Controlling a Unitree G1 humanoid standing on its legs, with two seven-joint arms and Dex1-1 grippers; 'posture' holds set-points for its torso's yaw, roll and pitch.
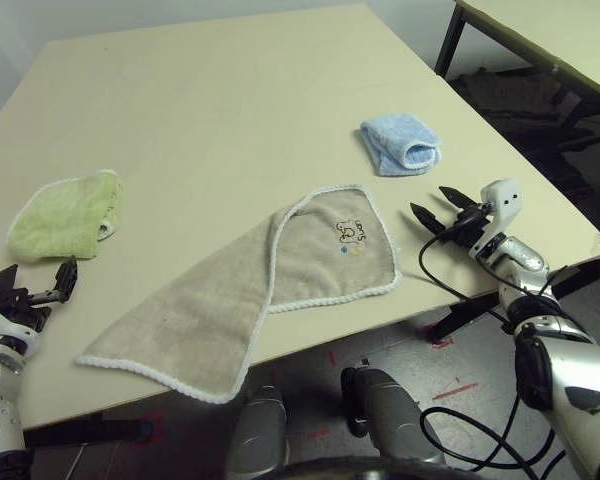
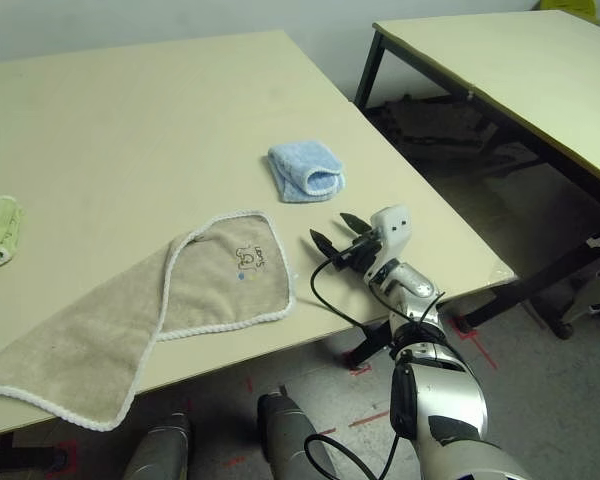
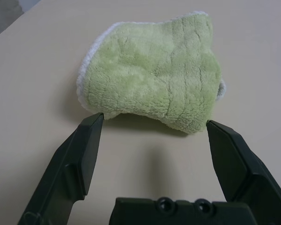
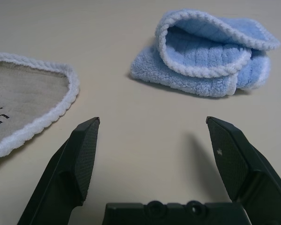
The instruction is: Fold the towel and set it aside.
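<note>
Towel (image 1: 250, 290), beige with white scalloped edging, lies folded once across the lower middle of the left eye view, its embroidered logo (image 1: 351, 234) facing up near the right corner and its long lower-left end reaching the table's near edge. The table (image 1: 230, 110) is bare across its far part, a broad open stretch behind the cloths. A lime-green cloth (image 1: 65, 212) sits bunched at the left, well apart from the towel; a light-blue cloth (image 1: 400, 143) sits folded at the upper right, near the table's right edge. The left gripper (image 1: 35, 285) hovers at the lower left just before the green cloth, fingers spread wide and holding nothing (its wrist view shows the cloth just beyond the fingertips). The right gripper (image 1: 442, 208) hangs at the right, beside the towel's logo corner, fingers likewise spread wide and empty, with bare tabletop between the towel's edging and the blue cloth.
</note>
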